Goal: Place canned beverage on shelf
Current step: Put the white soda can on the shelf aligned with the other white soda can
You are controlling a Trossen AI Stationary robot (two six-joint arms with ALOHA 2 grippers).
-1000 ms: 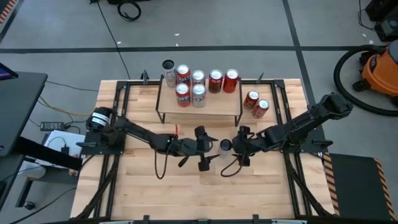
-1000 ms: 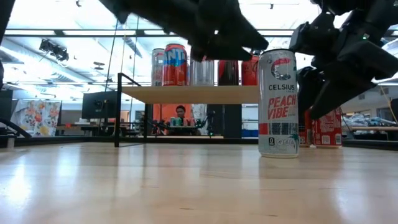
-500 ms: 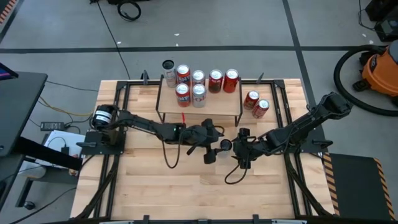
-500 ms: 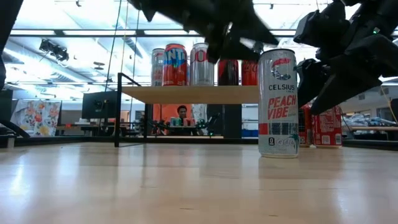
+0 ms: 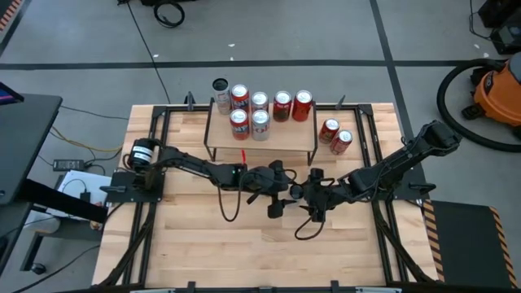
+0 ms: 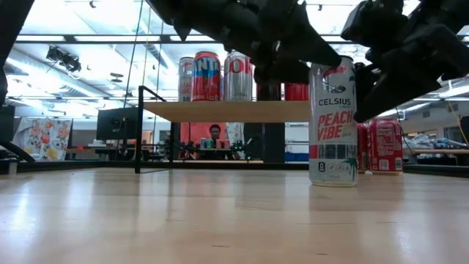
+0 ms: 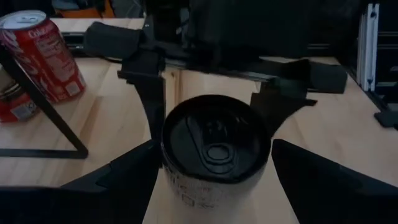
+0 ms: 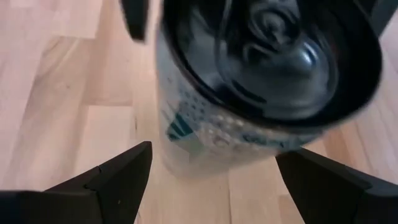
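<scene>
Right now the tall white aluminium can with pink lettering [image 6: 333, 123] stands upright on the pale butcher-block wooden table [image 5: 203, 244], in front of the shelf and a little toward its right end, with both dark arms closing on it from opposite sides. The left claw [image 5: 281, 194] has its fingers spread wide, one on either side of the can's body near the rim, and in the left wrist view the can's dark round lid [image 7: 216, 138] sits squarely between them; whether the pads actually touch the metal cannot be told. The right claw [image 5: 313, 195] is also spread wide and hangs just beside the can, its fingers flanking it in the right wrist view without a clear hold. Behind the can rises the low light-wood shelf on thin black metal legs [image 5: 260, 140], smooth and rectangular, already carrying six upright cans along its back half, red ones [image 5: 302, 105] mixed with silver ones [image 5: 259, 101]. A slim silver can [image 5: 221, 94] stands at the shelf's left rear corner, and two more red cans [image 5: 334, 136] stand on the table just right of the shelf. A black tubular frame [image 5: 159, 130] borders the table. An orange shop vacuum [image 5: 498, 91] sits on the grey floor well off to the right.
</scene>
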